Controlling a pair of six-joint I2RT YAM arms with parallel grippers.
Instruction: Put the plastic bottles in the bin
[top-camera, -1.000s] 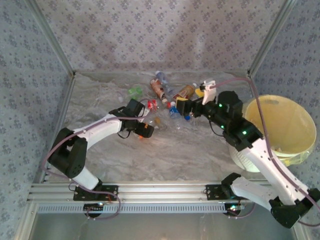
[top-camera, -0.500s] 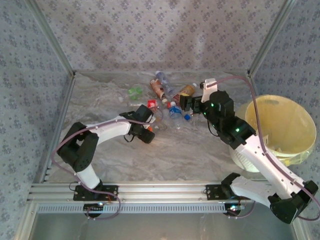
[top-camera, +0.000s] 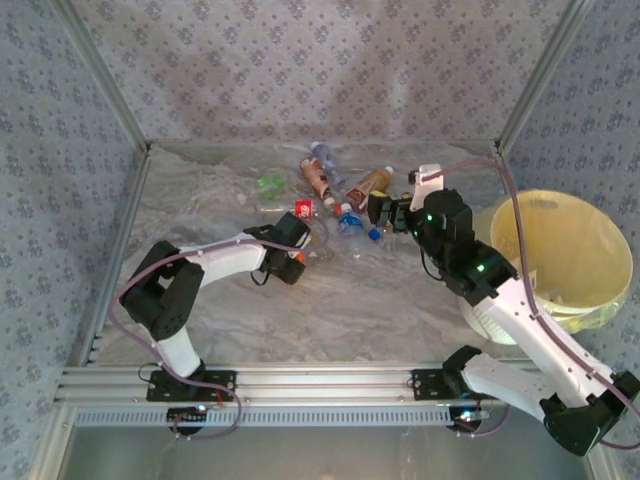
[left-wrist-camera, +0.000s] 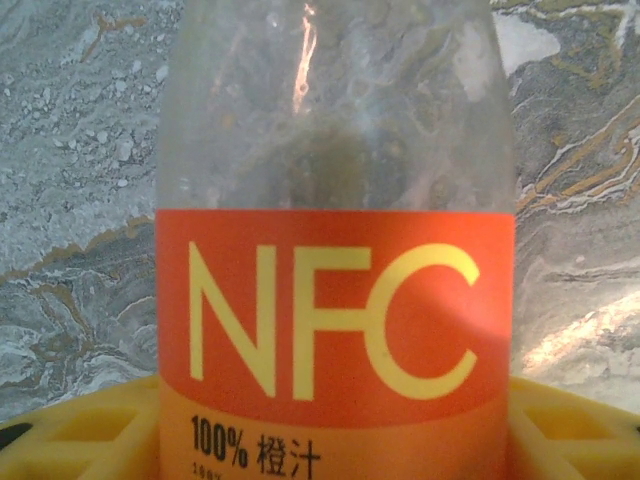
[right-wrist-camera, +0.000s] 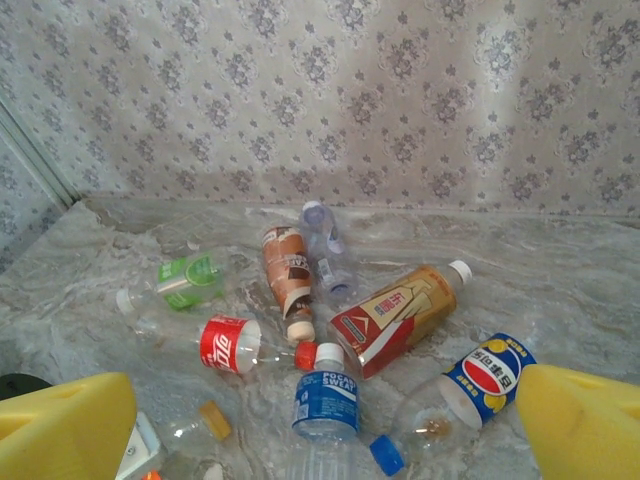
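The left arm has pushed in toward the pile. Its left gripper (left-wrist-camera: 335, 435) now closely flanks an orange-labelled NFC juice bottle (left-wrist-camera: 335, 300) on the marbled grey table (left-wrist-camera: 70, 200); whether it grips, I cannot tell. The right gripper (right-wrist-camera: 325, 425) gapes wide and empty, facing the other plastic bottles (right-wrist-camera: 300, 280) at upper centre. Floral-patterned walls (top-camera: 300, 70) enclose the table, and the bin (top-camera: 545, 196) stands at the right.

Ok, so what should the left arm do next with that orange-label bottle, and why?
Probably close the left fingers firmly on the orange NFC bottle. It sits squarely between them, with the marbled table behind it, and a firm grip isn't evident yet.
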